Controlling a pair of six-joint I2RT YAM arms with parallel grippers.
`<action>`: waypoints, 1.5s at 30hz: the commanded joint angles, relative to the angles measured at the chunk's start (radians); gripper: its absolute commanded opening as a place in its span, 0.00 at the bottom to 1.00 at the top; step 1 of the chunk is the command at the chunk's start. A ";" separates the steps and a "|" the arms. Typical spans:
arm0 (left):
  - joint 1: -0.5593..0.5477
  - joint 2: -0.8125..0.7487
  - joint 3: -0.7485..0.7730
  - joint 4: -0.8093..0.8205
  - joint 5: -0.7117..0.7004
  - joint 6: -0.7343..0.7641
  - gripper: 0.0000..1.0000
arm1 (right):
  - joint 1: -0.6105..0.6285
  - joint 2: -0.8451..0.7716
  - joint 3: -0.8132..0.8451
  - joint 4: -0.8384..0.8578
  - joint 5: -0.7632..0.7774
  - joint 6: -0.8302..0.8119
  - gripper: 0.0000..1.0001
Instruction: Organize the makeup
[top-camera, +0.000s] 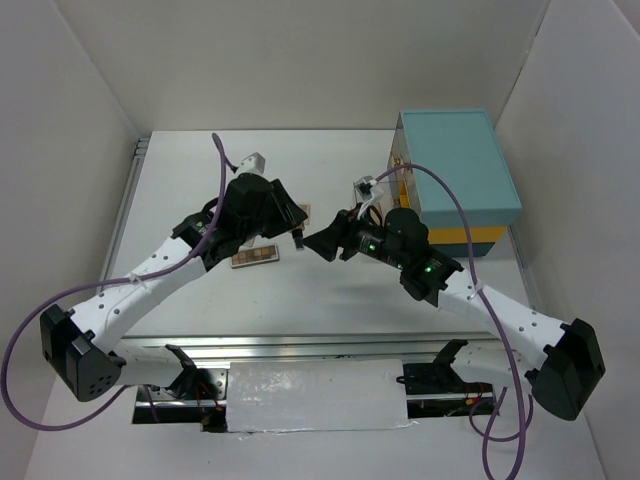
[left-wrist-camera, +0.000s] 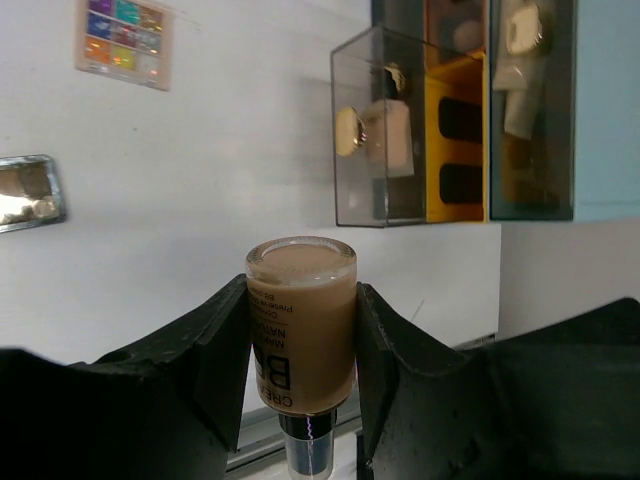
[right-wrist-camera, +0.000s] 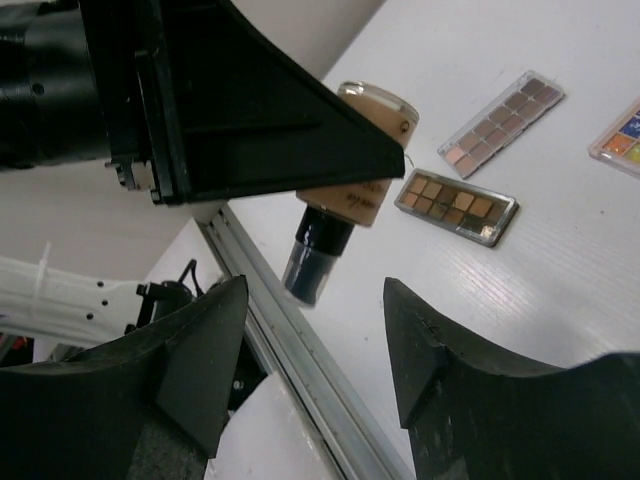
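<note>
My left gripper (left-wrist-camera: 301, 310) is shut on a small foundation bottle (left-wrist-camera: 300, 335) of beige liquid, held above the table with its black cap (right-wrist-camera: 312, 255) pointing down. In the top view the left gripper (top-camera: 297, 222) hangs over the table's middle. My right gripper (top-camera: 320, 245) is open and empty, just right of the bottle and facing it. In the right wrist view its fingers (right-wrist-camera: 205, 345) spread below the bottle (right-wrist-camera: 358, 190). Eyeshadow palettes lie on the table: a long nude one (right-wrist-camera: 500, 122), a brown one (right-wrist-camera: 457, 205) and a colourful one (right-wrist-camera: 620, 135).
The big teal case (top-camera: 460, 170) stands at the back right, with a clear drawer (left-wrist-camera: 385, 130) pulled open that holds a cream bottle. A brown palette (top-camera: 253, 259) lies under the left arm. A metal rail (right-wrist-camera: 300, 350) runs along the near edge.
</note>
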 joint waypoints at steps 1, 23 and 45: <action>-0.013 0.015 0.058 0.085 0.090 0.073 0.00 | -0.005 -0.032 -0.029 0.146 0.063 0.042 0.64; -0.052 0.030 -0.032 0.297 0.200 0.040 0.00 | -0.030 0.016 -0.022 0.174 0.162 0.175 0.35; -0.068 -0.027 -0.028 0.283 0.125 0.070 0.99 | -0.042 0.008 -0.028 0.209 0.170 0.116 0.00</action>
